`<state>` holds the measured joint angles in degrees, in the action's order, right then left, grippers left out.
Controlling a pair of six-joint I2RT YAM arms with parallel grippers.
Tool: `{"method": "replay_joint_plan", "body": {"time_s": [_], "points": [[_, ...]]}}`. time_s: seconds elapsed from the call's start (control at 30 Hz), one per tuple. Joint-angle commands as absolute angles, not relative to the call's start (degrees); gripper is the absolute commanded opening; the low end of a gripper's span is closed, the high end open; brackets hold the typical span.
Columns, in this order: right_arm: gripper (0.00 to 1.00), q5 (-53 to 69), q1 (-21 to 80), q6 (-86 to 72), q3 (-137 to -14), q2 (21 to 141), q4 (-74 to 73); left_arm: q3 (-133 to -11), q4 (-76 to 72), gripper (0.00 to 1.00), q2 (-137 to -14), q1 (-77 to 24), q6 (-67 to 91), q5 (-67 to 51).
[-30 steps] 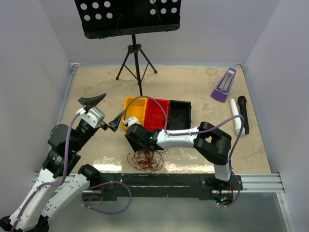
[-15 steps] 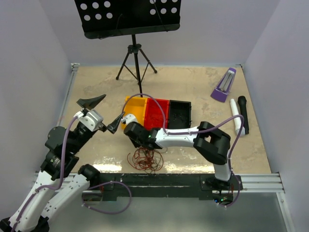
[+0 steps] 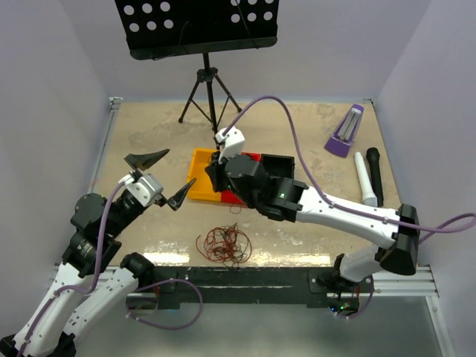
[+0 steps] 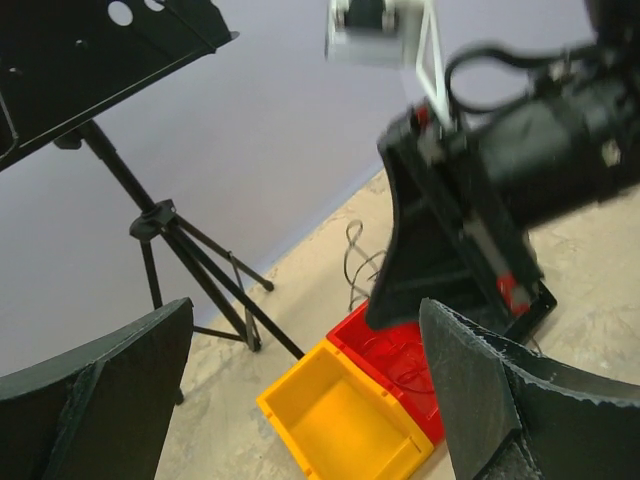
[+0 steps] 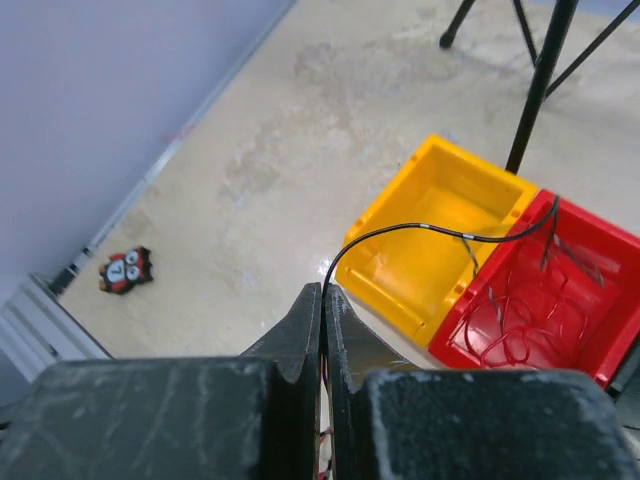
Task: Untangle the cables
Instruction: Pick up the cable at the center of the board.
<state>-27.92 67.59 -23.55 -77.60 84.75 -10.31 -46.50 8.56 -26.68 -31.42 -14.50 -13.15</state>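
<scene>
Bins number three; one cable clump lies on the counter. Raised right fingers pinch a black wire; left fingers gape.

cables, 6 o'clock on table: red and black mixed. table: beige, mottled marble pattern. yellow bin, red bin, black bin in a row. wire in right hand: black, hand black too. music stand: black, rows of round holes. hoses: purple. metronome, 2 o'clock: purple. arms: white and black
</scene>
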Motion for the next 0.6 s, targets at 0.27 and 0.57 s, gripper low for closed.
{"method": "replay_joint_plan", "body": {"time_s": [0.27,0.57], "points": [[0.0,-34.11,63.21,-19.95,-85.26,78.05,-19.68,-45.97,12.47,0.99,-28.91,-31.55,-21.71,-25.31],[0.0,-24.8,50.38,-17.93,-74.1,75.23,-15.48,-47.46,13.71,0.99,-30.14,-31.47,-24.08,-26.63]]}}
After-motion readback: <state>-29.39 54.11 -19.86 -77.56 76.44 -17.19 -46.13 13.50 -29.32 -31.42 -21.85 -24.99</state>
